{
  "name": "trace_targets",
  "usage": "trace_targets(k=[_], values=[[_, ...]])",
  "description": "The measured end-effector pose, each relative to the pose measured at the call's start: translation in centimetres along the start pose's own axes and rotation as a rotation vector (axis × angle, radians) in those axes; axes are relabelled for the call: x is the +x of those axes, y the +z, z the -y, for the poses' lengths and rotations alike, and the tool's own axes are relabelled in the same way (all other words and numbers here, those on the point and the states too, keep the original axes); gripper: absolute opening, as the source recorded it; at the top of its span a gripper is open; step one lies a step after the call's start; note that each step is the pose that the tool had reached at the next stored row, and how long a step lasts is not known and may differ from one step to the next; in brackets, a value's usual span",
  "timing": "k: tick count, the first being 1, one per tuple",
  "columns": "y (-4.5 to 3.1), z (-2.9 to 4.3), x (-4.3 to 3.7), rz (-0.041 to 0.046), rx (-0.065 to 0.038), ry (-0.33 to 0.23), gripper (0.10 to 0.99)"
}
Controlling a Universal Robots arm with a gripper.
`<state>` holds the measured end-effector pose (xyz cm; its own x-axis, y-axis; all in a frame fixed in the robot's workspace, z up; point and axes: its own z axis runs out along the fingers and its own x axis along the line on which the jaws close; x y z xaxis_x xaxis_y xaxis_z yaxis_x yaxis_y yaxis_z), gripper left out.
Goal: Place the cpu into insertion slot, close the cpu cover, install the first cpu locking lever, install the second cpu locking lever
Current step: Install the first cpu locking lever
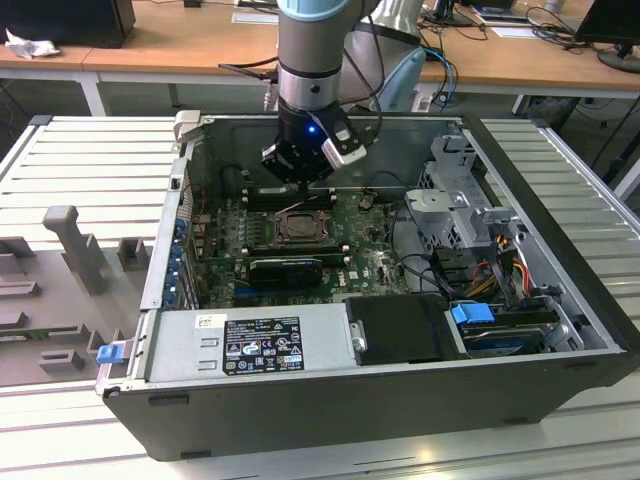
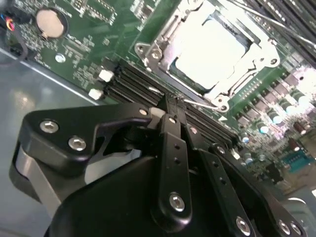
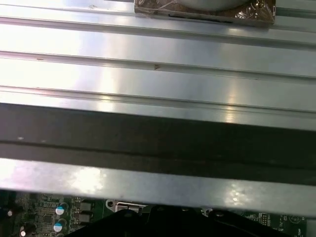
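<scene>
Big open computer case (image 1: 330, 400), lying flat on a ribbed metal tabletop (image 1: 90, 150). Inside, a green motherboard (image 1: 370, 265) on the case floor. Near the middle of the board, the insertion slot (image 1: 300, 227), with long black memory slots (image 2: 128, 81) just beside it.

Hanging low over the far edge of the slot, the gripper (image 1: 298, 165). Pressed together at the tips in the second wrist view, with nothing seen pinched between them.

Sitting in the slot, the cpu (image 2: 207, 49), pale and shiny. Lying around it, the cpu cover (image 2: 170, 27), looking flat and down. So probably at the locking lever part of the job now. Along the slot's edge nearest the gripper, what looks like a thin wire lever (image 2: 200, 102).

To do this well: go slow. Push only on the thin lever, never on the shiny chip or the little parts on the board. Keep the tips closed and straight, so no slipping off the wire. Press down and sideways gently until the lever tucks under its hook. Watch the memory slots close by and bump nothing.
</scene>
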<state>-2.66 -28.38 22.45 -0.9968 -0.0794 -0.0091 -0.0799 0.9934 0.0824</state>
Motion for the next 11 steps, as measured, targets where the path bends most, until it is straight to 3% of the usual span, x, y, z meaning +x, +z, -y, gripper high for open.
trace_targets(k=[11], values=[[1.17,-0.04,-0.50,-0.0002,0.000,0.000,0.106]])
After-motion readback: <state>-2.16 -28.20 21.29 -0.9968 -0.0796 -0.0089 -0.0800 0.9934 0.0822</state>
